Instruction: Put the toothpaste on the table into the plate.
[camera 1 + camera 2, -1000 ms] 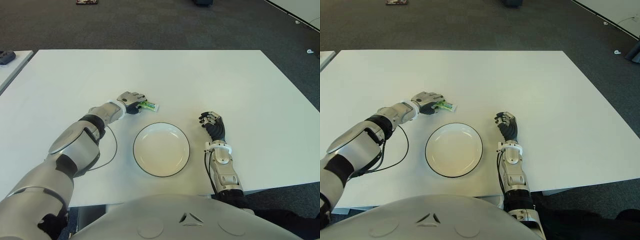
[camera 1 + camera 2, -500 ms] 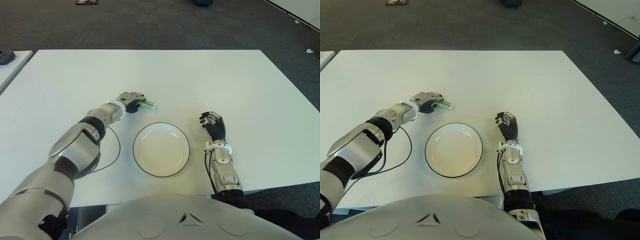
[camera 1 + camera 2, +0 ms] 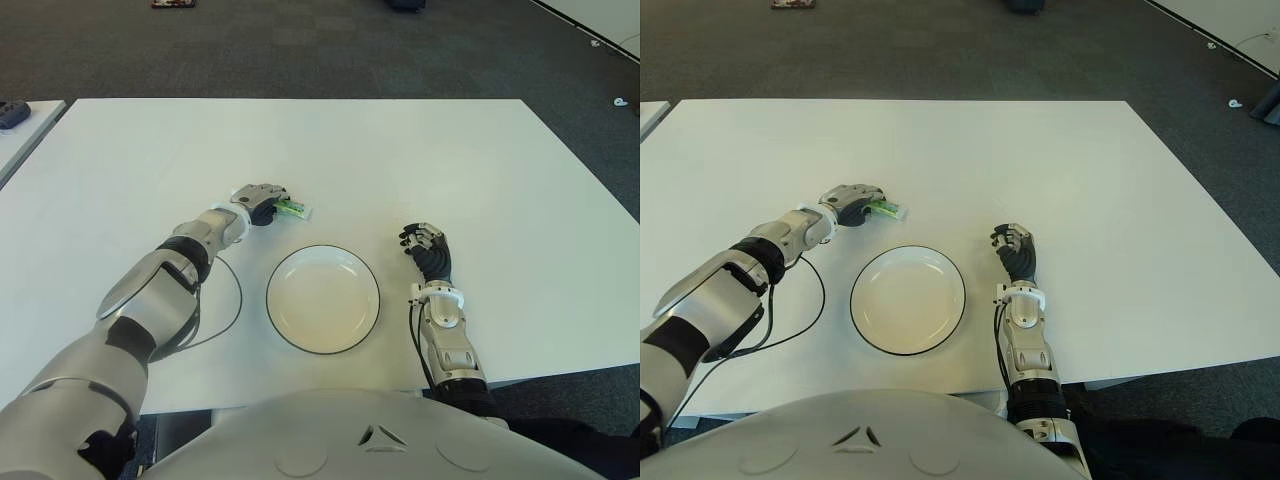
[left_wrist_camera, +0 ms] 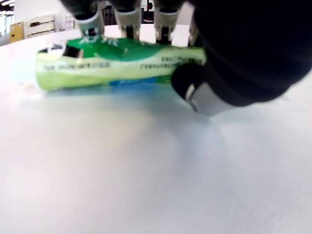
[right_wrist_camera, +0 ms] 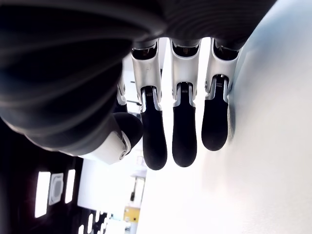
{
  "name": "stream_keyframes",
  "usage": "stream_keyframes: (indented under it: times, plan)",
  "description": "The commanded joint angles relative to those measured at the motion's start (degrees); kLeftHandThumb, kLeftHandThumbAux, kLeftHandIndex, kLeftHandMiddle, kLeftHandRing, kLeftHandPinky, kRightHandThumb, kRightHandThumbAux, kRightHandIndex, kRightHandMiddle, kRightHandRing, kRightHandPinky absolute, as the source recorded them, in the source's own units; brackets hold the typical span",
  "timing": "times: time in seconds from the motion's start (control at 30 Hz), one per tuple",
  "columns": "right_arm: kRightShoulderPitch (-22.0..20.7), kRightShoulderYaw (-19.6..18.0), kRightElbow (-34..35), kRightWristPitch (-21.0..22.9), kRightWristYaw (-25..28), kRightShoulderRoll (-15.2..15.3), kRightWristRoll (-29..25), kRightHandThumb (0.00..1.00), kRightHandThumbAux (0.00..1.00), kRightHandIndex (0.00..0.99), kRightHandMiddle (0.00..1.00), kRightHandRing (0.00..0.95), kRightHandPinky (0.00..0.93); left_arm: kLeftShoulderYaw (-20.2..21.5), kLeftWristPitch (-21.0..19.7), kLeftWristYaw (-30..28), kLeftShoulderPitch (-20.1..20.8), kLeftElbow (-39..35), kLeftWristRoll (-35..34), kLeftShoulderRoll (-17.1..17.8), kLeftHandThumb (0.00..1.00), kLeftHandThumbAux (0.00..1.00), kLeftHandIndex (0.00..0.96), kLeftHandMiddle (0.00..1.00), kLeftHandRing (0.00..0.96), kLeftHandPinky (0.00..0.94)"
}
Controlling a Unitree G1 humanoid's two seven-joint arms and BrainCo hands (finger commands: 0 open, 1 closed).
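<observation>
A green and white toothpaste tube [image 3: 294,209] lies on the white table [image 3: 450,160], just beyond the upper left of the white, dark-rimmed plate [image 3: 322,298]. My left hand [image 3: 262,198] covers the tube's left end. In the left wrist view the fingers [image 4: 90,22] curl over the toothpaste tube [image 4: 117,66] and the thumb [image 4: 202,95] presses on its near side, while the tube still touches the table. My right hand [image 3: 425,245] shows to the right of the plate, fingers relaxed and holding nothing.
A thin black cable [image 3: 228,300] loops on the table beside my left forearm. A second table with a dark object [image 3: 12,115] stands at the far left. Dark carpet lies beyond the table's far edge.
My left hand has shifted slightly left and away, closing tighter over the tube, which moved a little with it. The right hand and the plate have not moved.
</observation>
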State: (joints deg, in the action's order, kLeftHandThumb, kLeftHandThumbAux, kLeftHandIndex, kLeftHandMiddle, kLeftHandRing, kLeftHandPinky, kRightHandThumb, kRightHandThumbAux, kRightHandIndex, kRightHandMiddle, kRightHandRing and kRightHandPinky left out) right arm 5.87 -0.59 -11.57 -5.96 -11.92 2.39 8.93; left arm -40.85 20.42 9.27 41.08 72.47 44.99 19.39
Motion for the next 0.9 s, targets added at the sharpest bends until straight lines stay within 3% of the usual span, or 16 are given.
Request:
stream_keyframes:
  times: [0.03, 0.9]
  plan:
    - [-0.1, 0.0, -0.6, 1.0, -0.2, -0.3, 0.3, 0.711, 0.730, 0.426, 0.515, 0.505, 0.515, -1.4, -1.0, -3.1, -3.9, 2.0, 1.4, 0.2, 0.714, 0.705, 0.437, 0.795, 0.812, 0.823]
    - [-0.2, 0.1, -0.8, 0.7, -0.3, -0.5, 0.0, 0.711, 0.729, 0.427, 0.512, 0.502, 0.514, -0.5, -1.4, -2.3, -3.9, 1.8, 0.4, 0.4, 0.711, 0.707, 0.439, 0.794, 0.809, 0.813]
